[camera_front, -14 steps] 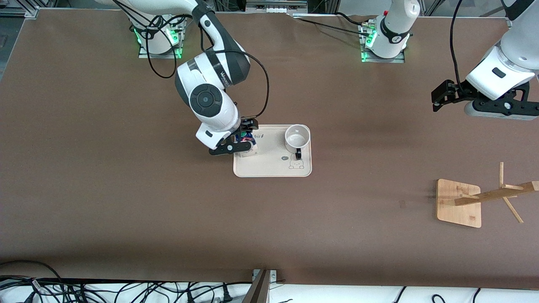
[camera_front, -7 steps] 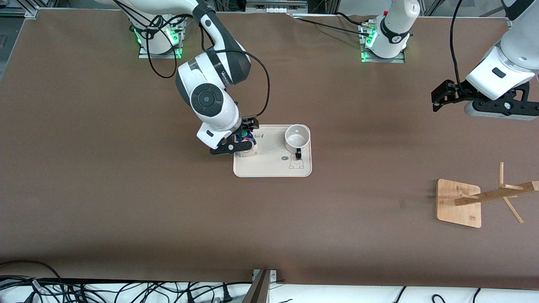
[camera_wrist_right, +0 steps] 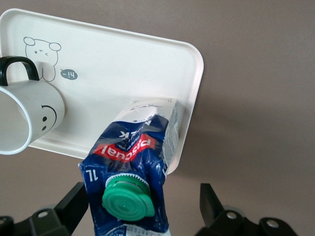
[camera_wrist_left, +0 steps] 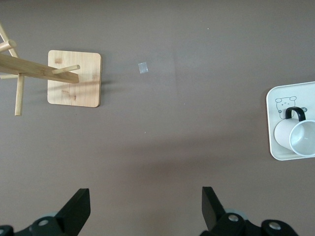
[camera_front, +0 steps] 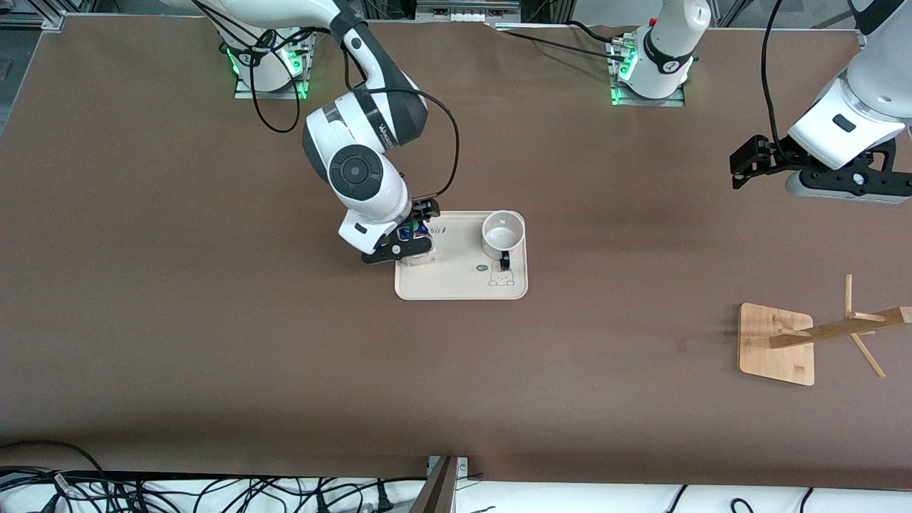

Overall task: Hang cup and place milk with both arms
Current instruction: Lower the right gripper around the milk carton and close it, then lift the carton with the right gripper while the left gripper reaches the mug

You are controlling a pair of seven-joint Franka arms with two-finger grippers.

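The milk [camera_front: 417, 231], a dark blue carton with a green cap, stands on the cream tray [camera_front: 463, 281] at the corner toward the right arm's end. My right gripper [camera_front: 412, 241] is open with a finger on each side of the carton [camera_wrist_right: 133, 162], and there is a gap on one side. The cup [camera_front: 503, 231] stands upright on the same tray toward the left arm's end, with its black handle turned toward the front camera. It also shows in the right wrist view [camera_wrist_right: 29, 118]. My left gripper [camera_front: 837, 185] waits open and empty, high over the table at the left arm's end.
A bamboo cup rack [camera_front: 776, 343] with slanted pegs stands near the left arm's end, nearer to the front camera than the tray. It shows in the left wrist view [camera_wrist_left: 74, 78], as do the cup [camera_wrist_left: 295, 137] and the tray's edge [camera_wrist_left: 275, 98]. Cables lie along the front edge.
My right gripper has edged a little toward the left arm's end, over the milk. The carton, the cup and the left arm have not moved.
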